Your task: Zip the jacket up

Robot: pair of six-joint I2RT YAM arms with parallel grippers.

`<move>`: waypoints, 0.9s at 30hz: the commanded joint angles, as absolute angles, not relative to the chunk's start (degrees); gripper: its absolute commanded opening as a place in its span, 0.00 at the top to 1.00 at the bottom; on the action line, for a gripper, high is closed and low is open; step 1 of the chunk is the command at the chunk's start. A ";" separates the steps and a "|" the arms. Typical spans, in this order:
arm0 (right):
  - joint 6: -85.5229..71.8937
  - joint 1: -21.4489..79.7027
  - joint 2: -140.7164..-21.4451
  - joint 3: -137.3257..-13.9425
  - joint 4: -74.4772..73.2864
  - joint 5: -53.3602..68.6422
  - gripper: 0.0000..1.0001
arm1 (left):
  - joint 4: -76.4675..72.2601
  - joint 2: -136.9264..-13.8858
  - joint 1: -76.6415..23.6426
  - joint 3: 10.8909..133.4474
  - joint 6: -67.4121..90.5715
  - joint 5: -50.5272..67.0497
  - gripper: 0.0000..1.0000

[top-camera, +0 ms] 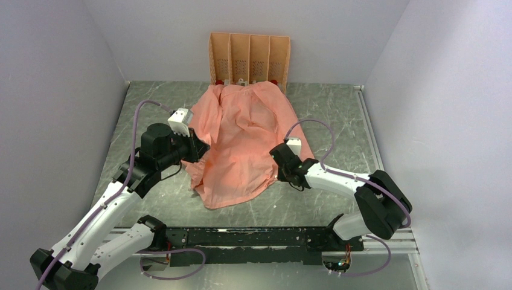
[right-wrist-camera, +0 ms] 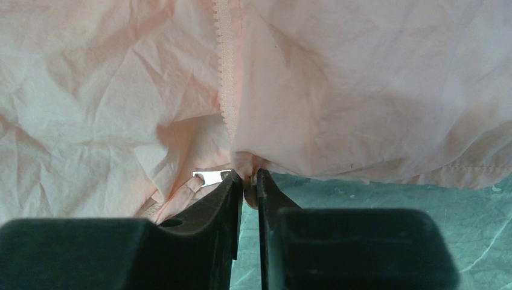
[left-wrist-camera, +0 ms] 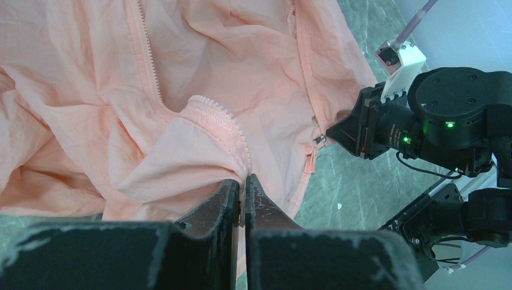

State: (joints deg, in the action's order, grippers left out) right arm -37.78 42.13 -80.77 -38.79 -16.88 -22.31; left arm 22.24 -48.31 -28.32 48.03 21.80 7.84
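The salmon-pink jacket (top-camera: 247, 139) lies crumpled and unzipped on the table, collar toward the far side. My left gripper (left-wrist-camera: 243, 181) is shut on the jacket's left front edge, pinching a raised fold with the zipper teeth (left-wrist-camera: 223, 124) on it. It sits at the garment's left side (top-camera: 196, 145). My right gripper (right-wrist-camera: 249, 176) holds a small bunch of fabric at the lower end of the other zipper row (right-wrist-camera: 226, 78), jaws nearly together. It is at the jacket's right hem (top-camera: 279, 158). A small metal slider (left-wrist-camera: 319, 139) shows just in front of the right gripper's tips.
An orange perforated four-slot rack (top-camera: 249, 57) stands against the back wall, touching the jacket's collar. The green marbled table (top-camera: 338, 121) has a metal rail along its right edge (top-camera: 369, 133). Grey walls enclose the left, right and back.
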 commanded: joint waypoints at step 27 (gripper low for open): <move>-37.95 38.37 -59.31 -34.01 3.34 -5.45 1.00 | 15.29 -47.87 -27.84 44.47 27.75 12.14 0.92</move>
